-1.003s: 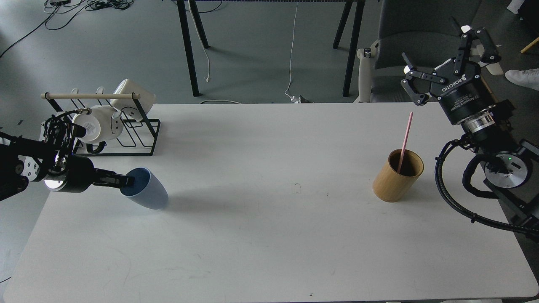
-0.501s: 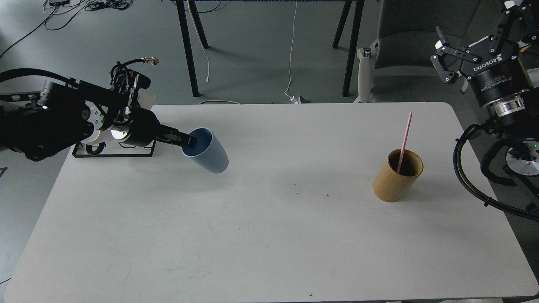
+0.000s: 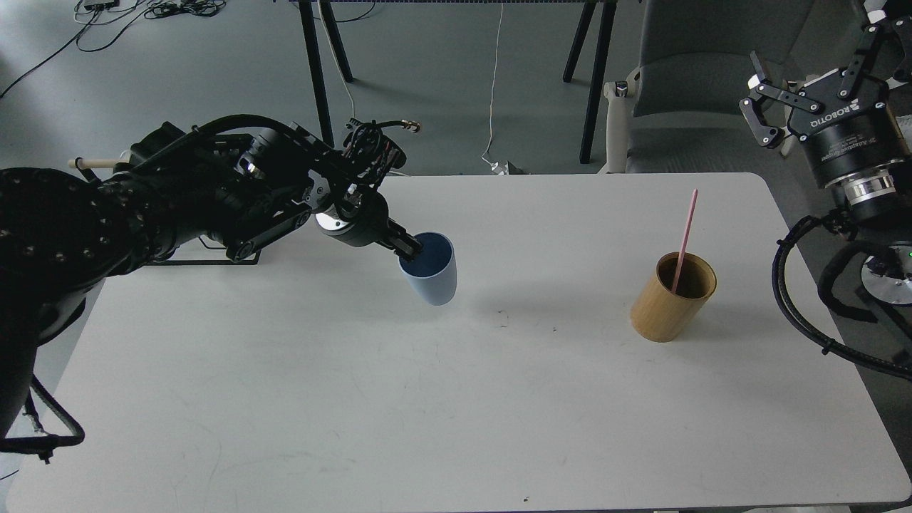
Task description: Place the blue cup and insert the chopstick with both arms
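Note:
The pale-blue cup point(image 3: 431, 274) is near the table's middle, almost upright, its dark inside showing. My left gripper point(image 3: 408, 249) is shut on the cup's far-left rim and holds it close to the table top; whether its base touches the table I cannot tell. The pink chopstick point(image 3: 684, 239) stands leaning in the tan bamboo holder point(image 3: 670, 299) at the right. My right gripper point(image 3: 819, 71) is open and empty, raised beyond the table's far right corner, well above and right of the holder.
The white table point(image 3: 456, 413) stretches toward me. The black mug rack point(image 3: 206, 258) at the far left is mostly hidden behind my left arm. A grey chair point(image 3: 698, 78) and table legs stand behind the table.
My left gripper has carried the cup right from the table's left side toward the middle and turned it from tilted to nearly upright. My right gripper rose and moved right, staying open.

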You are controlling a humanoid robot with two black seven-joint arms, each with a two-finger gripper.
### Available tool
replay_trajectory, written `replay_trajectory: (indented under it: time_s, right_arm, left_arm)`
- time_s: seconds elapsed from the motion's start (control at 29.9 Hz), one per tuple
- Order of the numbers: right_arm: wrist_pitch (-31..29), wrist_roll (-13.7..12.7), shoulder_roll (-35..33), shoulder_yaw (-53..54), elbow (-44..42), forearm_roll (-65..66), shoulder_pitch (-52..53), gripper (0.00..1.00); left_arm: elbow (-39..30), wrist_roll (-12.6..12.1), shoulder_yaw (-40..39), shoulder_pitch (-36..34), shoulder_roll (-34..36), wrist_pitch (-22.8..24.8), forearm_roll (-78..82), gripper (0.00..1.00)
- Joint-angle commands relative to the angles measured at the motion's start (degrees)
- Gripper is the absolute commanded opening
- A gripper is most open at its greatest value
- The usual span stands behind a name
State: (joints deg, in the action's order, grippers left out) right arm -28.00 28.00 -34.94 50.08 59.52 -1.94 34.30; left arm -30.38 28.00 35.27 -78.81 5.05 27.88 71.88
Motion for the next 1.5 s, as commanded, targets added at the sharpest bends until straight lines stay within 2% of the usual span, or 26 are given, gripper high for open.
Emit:
replay_trajectory:
  time_s: [0.0, 0.3, 0.53, 0.7, 0.8, 0.94, 1.0, 1.07, 1.27, 1.47]
  right_arm:
    - [0.0, 0.0, 0.4, -0.2, -0.2, 0.0, -0.2, 0.96]
    - [0.0, 0.0, 0.5, -0.3, -0.4, 0.0, -0.2, 0.96]
    - [0.0, 0.0, 0.5, -0.3, -0.3, 0.0, -0.2, 0.96]
    - [0.0, 0.0, 0.5, -0.3, -0.3, 0.0, -0.4, 0.96]
    - [0.0, 0.0, 0.4, -0.2, -0.3, 0.0, -0.4, 0.96]
    - [0.0, 0.0, -0.7, 0.2, 0.7, 0.0, -0.2, 0.96]
    - [0.0, 0.0, -2.8, 1.8, 1.6, 0.2, -0.1, 0.96]
    - [0.0, 0.0, -5.1, 3.7, 2.2, 0.9, 0.2, 0.96]
    - [10.3, 0.0, -10.0, 6.7, 2.9, 19.0, 0.4, 0.96]
    - [32.8, 0.0, -12.9, 6.3, 9.8, 48.4, -3.3, 0.96]
  left_arm:
    - [0.1, 0.0, 0.1, 1.2, -0.7, -0.2, 0.0, 0.02]
    - [1.4, 0.0, 0.2, 4.0, -1.7, -0.4, 0.0, 0.05]
    - [1.3, 0.0, 0.1, 4.1, -1.0, -0.1, -0.1, 0.13]
    - [1.0, 0.0, -0.4, 4.1, -0.5, 0.1, -0.3, 0.22]
    - [0.9, 0.0, -1.1, 4.0, 0.7, 0.1, -1.4, 0.36]
    - [0.5, 0.0, -4.9, 3.9, 3.0, 0.1, -7.5, 0.74]
    - [0.4, 0.0, -7.3, 3.9, 4.4, 0.1, -9.6, 0.84]
    - [0.4, 0.0, -9.9, 4.1, 6.1, 0.1, -10.2, 0.89]
    - [0.3, 0.0, -22.2, 6.6, 10.9, 0.1, -14.0, 0.92]
    - [-0.6, 0.0, -37.6, 10.2, 11.9, 0.1, -22.2, 0.92]
